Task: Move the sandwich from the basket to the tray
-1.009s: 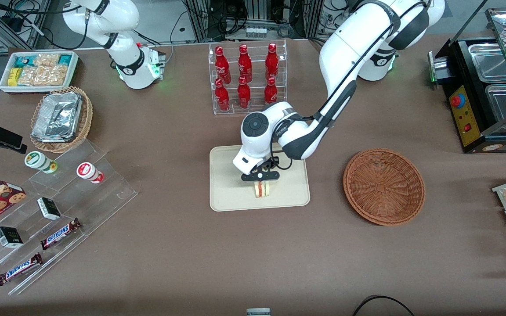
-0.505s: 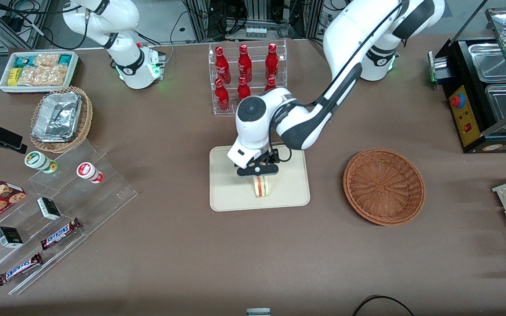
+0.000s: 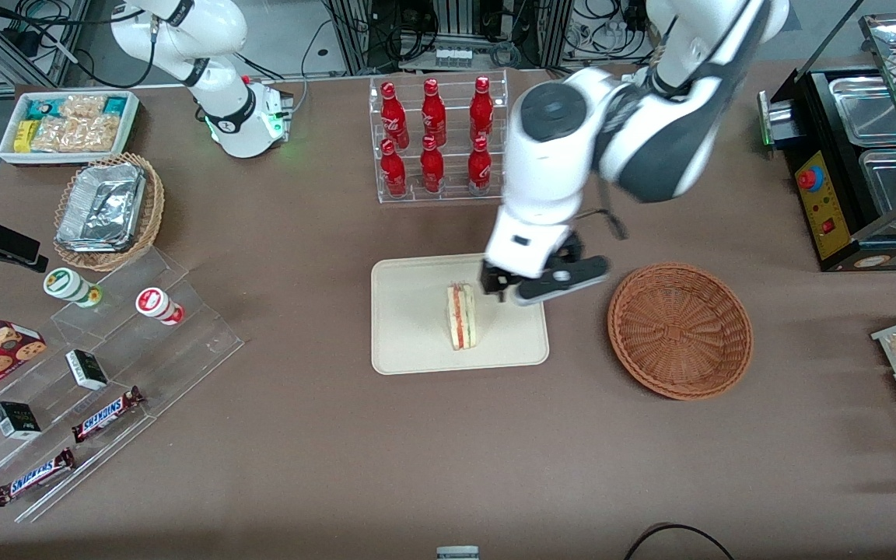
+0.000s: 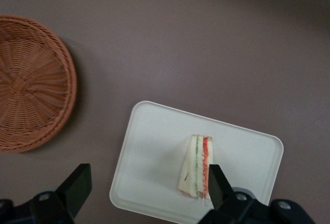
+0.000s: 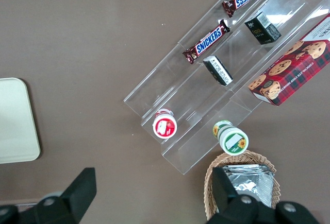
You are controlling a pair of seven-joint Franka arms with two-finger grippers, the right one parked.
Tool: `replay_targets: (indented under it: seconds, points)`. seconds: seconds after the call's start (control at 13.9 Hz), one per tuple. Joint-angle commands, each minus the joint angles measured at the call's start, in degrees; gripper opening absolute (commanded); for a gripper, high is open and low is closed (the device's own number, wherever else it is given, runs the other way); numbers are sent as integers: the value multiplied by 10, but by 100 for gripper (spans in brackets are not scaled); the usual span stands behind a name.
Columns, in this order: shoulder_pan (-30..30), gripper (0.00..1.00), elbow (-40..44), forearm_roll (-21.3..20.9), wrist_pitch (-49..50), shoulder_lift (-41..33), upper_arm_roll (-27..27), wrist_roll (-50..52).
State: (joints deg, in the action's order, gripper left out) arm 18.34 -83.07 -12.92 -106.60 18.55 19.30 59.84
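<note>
The sandwich (image 3: pixel 462 316) has pale white bread with red and green stripes. The tray (image 3: pixel 409 342) is plain cream. The woven basket (image 3: pixel 680 330) is reddish-brown. The gripper (image 4: pixel 147 190), above the tray, has black fingers (image 4: pixel 77 188).

Front camera looks steeply down over the whole desk (image 3: pixel 300 451); both wrist cameras face straight down, sharing the tray (image 3: pixel 409 342) (image 4: pixel 154 157) (image 5: pixel 15 121).
</note>
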Motion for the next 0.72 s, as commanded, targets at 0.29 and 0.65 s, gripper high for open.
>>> replay_targets:
  seconds: [0.29,0.65]
  points:
    - [-144,100,-26,77,127,-113,3,-222]
    - [-171,100,-79,82,152,-170,-47,-395]
